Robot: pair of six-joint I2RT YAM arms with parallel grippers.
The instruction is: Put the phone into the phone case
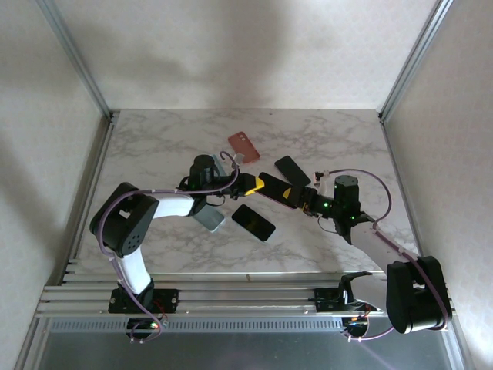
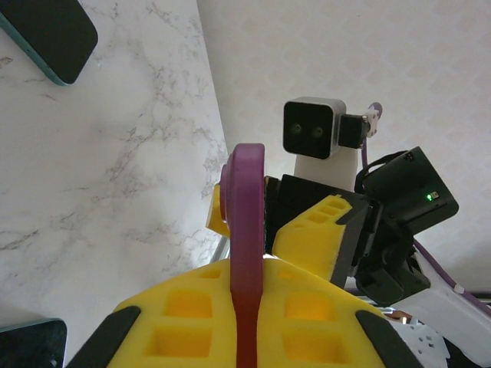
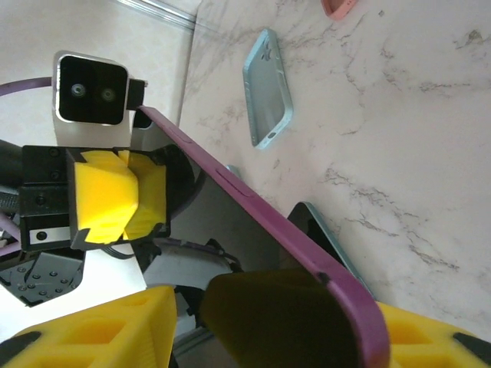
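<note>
A phone in a purple case (image 1: 277, 190) hangs above the table's middle, held at its left end only. My left gripper (image 1: 253, 183) is shut on its left end and my right gripper (image 1: 306, 199) is closing around its right end. In the left wrist view the purple case (image 2: 247, 222) stands edge-on, pinched between the yellow fingers of my left gripper (image 2: 247, 270), with the right gripper's fingers (image 2: 318, 234) beyond. In the right wrist view its purple rim (image 3: 261, 203) and glossy face run from my right gripper (image 3: 360, 337) to the left gripper (image 3: 123, 201).
On the marble table lie a pink case (image 1: 245, 145), a black phone (image 1: 293, 170), another black phone (image 1: 253, 222) and an empty teal case (image 1: 208, 218). The teal case (image 3: 268, 88) sits beyond the held phone. Metal frame posts stand at the back corners.
</note>
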